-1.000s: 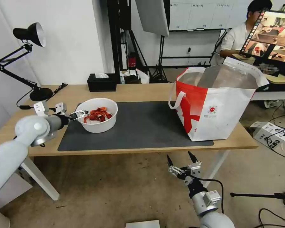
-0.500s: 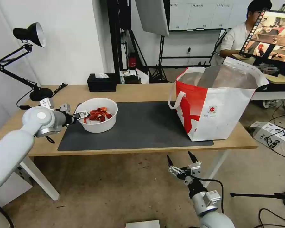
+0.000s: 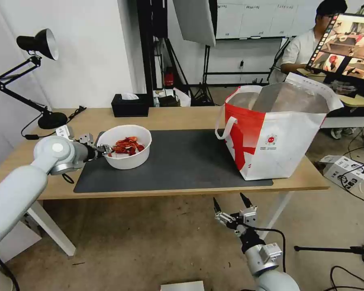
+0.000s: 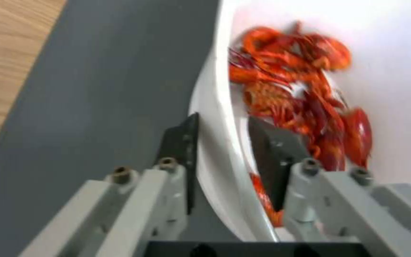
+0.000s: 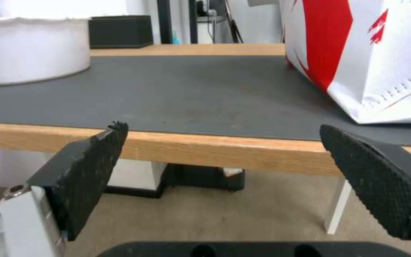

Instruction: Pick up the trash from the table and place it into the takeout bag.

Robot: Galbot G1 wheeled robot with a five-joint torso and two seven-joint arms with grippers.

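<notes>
The bowl (image 3: 126,152) of red shells (image 3: 126,146) is seen on the left end of the grey mat (image 3: 182,161), on the table (image 3: 178,115). The left gripper (image 3: 104,150) is found at the bowl's left rim. In the left wrist view, its fingers (image 4: 182,142) are placed one on each side of the rim (image 4: 215,150), one outside the wall and one inside by the shells; they are still closing, so the rim is not yet clamped. The bag (image 3: 279,133) is standing upright on the table's right end, mouth open, well apart from the bowl. The right gripper (image 3: 231,207) is held below the table's front edge, jaws spread wide and holding nothing.
</notes>
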